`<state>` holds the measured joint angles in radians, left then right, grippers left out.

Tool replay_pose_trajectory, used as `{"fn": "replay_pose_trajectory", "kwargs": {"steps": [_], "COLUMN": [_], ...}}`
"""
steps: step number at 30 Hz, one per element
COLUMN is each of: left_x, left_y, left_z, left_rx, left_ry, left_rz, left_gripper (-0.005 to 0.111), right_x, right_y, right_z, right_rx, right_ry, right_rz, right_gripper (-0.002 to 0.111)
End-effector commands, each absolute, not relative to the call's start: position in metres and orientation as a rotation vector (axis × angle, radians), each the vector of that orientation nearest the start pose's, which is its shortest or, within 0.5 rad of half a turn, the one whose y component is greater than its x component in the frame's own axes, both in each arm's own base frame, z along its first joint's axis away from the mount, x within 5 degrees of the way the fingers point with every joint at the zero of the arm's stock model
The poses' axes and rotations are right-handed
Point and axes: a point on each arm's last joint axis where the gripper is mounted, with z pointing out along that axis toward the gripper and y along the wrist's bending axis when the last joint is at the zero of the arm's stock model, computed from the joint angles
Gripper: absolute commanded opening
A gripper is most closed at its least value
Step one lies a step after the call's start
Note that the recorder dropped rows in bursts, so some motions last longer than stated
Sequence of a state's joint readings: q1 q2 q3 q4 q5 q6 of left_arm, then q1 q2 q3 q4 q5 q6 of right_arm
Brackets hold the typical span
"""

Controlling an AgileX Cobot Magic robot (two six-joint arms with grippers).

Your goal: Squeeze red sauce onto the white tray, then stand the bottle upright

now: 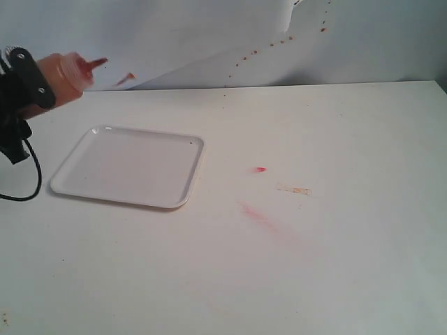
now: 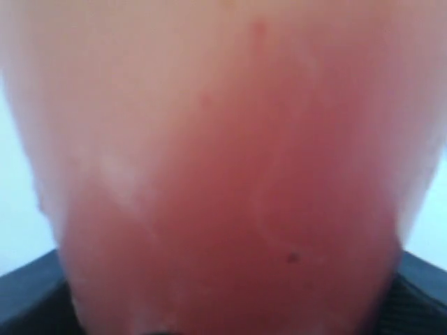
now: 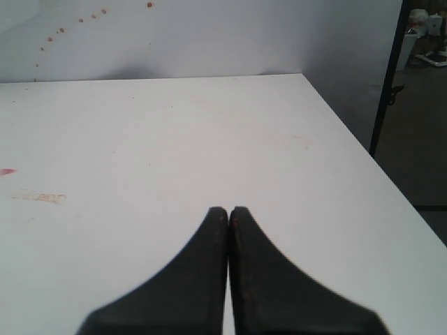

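Note:
The orange-red squeeze bottle [image 1: 66,75] hangs tilted at the far left, its red nozzle [image 1: 94,65] pointing right, above and behind the white tray [image 1: 129,167]. My left gripper [image 1: 28,87] is shut on the bottle's body. In the left wrist view the bottle [image 2: 223,181] fills the frame, blurred, hiding the fingertips. The tray lies flat on the table and looks bare. A small blob of red sauce [image 1: 260,169] sits on the table right of the tray; it also shows in the right wrist view as red sauce [image 3: 7,171]. My right gripper [image 3: 229,211] is shut, empty, above the table.
A faint pink smear [image 1: 260,216] and a brownish stain [image 1: 295,190] mark the white table [image 1: 335,265]. Red specks dot the white backdrop [image 1: 269,45]. A black cable [image 1: 31,183] loops at the left edge. The table's right edge [image 3: 363,150] drops off to the floor.

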<state>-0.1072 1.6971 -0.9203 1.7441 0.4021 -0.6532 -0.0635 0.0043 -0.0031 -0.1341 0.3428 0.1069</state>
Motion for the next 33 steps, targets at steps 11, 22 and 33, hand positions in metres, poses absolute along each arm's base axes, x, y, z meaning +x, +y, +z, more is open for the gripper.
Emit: {"fn": "replay_pose_trajectory", "kwargs": {"steps": [11,22,33], "left_x": [0.364,0.375,0.375], "left_y": [-0.012,-0.044,-0.065], "left_z": [0.198,0.220,0.226], "left_rx": [1.579,1.912,2.189], "left_ry": [1.860,1.562,1.299], "left_rz": [1.676,1.844,1.941], "left_gripper": [0.000,0.000,0.000], "right_x": [0.053,0.053,0.055], "right_y": [-0.008,-0.008,-0.007], "right_z": [0.183,0.183,0.194], "right_rx": [0.078,0.078,0.041], "right_ry": [1.813,1.813,1.699], "right_rz": [-0.101,-0.101,-0.121], "right_gripper": [0.000,0.000,0.000]}}
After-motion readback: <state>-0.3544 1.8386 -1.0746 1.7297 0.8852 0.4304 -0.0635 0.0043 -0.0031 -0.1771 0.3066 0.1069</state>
